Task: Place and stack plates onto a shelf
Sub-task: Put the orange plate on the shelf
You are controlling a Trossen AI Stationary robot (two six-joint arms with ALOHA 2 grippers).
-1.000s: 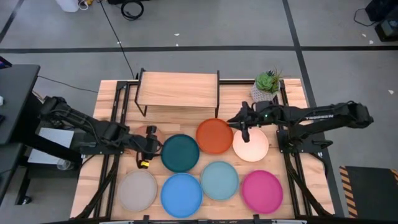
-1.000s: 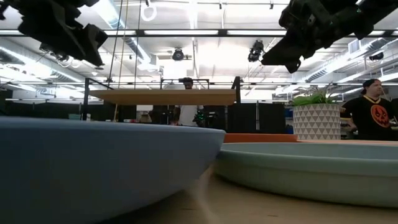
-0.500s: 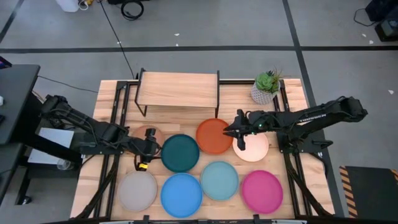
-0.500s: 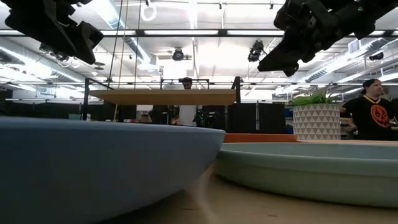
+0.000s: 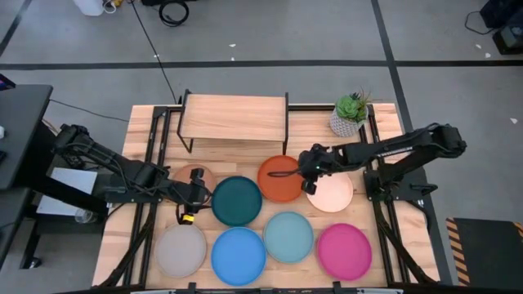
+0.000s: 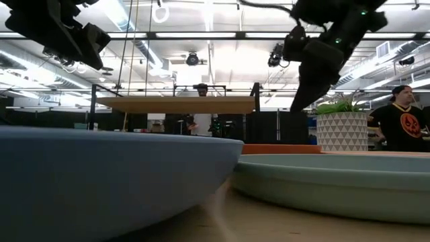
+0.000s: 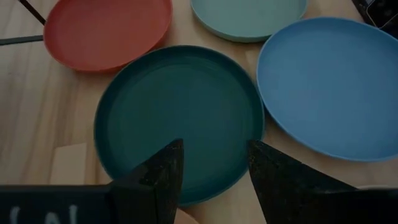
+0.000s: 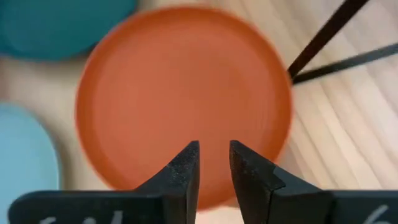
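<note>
High view: the right gripper (image 5: 306,173) hangs over the orange plate's (image 5: 278,181) right rim, fingers slightly parted and holding nothing; the shelf (image 5: 234,118) stands bare at the tabletop's far edge. The left gripper (image 5: 196,198), fingers apart, sits between the tan plate (image 5: 190,174) and dark teal plate (image 5: 237,201).

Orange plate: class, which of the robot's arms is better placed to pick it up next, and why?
The right arm, probably. Its end effector hangs at the orange plate's right edge, fingers slightly apart, facing it in the right wrist view. The left end effector sits beside the dark teal plate, farther away.
</note>
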